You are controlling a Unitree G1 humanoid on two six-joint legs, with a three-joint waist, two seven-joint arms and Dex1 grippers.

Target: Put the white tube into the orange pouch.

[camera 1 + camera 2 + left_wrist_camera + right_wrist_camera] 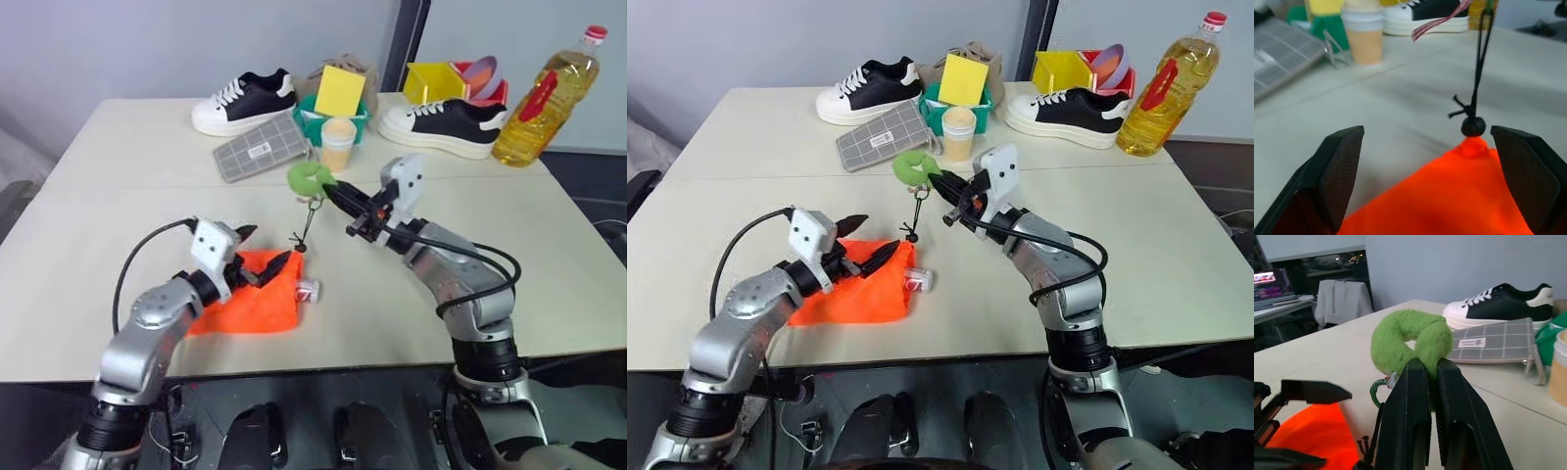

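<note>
White tube [918, 281] lay on the table, touching the right edge of the orange pouch [857, 294], on the side nearer my right arm, and it was not in either of my grippers. Only a short, pale end with red printing showed past the cloth, so I judged its long axis to run roughly across the table, along my left-to-right line, with one end tucked at the pouch's edge; which end bore the cap I could not tell.

My right gripper [939, 186] was pinched shut on the fluffy green ring [1406, 343], held up above and beyond the pouch, with the dark cord [916, 217] hanging taut from it down to the pouch's far corner. My left gripper [874, 247] stood spread wide with nothing in it, level over the pouch's far right corner, one finger on either side of the cord's knot.

As I judged it, the risk lay in that cord: pulling higher on the ring could have cinched the mouth shut or dragged the whole pouch off the table instead of opening it. The dragged cloth could also have nudged the tube and rolled it away. My open left fingers, closing on a single layer, might have pinched the mouth flat.
</note>
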